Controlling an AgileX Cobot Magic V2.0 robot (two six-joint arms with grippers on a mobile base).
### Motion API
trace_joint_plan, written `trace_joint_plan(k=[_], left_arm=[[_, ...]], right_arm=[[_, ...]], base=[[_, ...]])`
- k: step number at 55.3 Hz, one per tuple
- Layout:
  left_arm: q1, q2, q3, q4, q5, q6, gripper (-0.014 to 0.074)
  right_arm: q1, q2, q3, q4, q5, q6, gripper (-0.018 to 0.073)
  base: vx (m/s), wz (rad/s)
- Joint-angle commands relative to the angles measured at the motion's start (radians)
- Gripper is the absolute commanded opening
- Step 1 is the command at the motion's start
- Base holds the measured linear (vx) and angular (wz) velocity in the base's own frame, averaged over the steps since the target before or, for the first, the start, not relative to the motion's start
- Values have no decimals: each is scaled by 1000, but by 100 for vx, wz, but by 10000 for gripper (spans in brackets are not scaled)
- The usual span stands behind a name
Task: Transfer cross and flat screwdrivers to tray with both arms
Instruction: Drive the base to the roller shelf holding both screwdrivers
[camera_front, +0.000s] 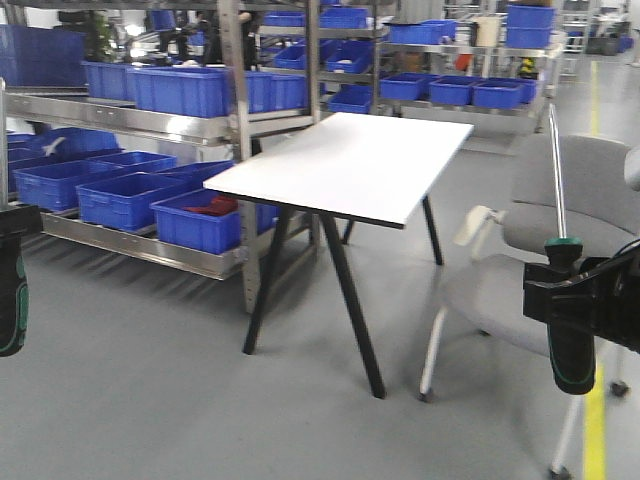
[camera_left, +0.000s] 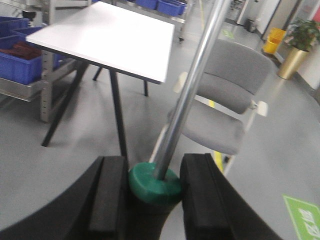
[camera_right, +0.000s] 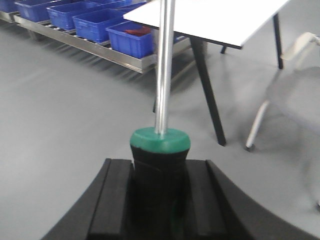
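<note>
Two tools hang in the air, each clamped on a screwdriver handle. The left tool (camera_left: 152, 180) grips the left screwdriver (camera_left: 189, 92), whose shaft leans up to the right. The right tool (camera_right: 159, 172) holds the right screwdriver (camera_right: 164, 65) with its shaft upright. Open grey floor (camera_front: 150, 400) lies before the white counter (camera_front: 350, 160). A grey chair (camera_front: 575, 200) stands near the counter's right edge.

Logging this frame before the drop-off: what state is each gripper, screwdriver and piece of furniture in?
Left gripper: shut on black-and-green-handled steel screwdriver, gripped at the handle.
Right gripper: shut on matching second screwdriver, shaft upright.
White rectangular table: standing, top bare.
Grey padded chair: unoccupied.
Blue plastic crates: shelved.
</note>
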Motion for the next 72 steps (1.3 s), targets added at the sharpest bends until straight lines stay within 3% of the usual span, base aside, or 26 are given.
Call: trace_joint_plan(k=[1, 72], left_arm=[[-5, -19, -39, -47, -46, 1, 3], [-5, -19, -39, -47, -45, 1, 3]], right_arm=[[-3, -20, -31, -17, -85, -9, -8], [-4, -20, -31, -17, -80, -9, -8]], base=[[47, 38], [49, 45]])
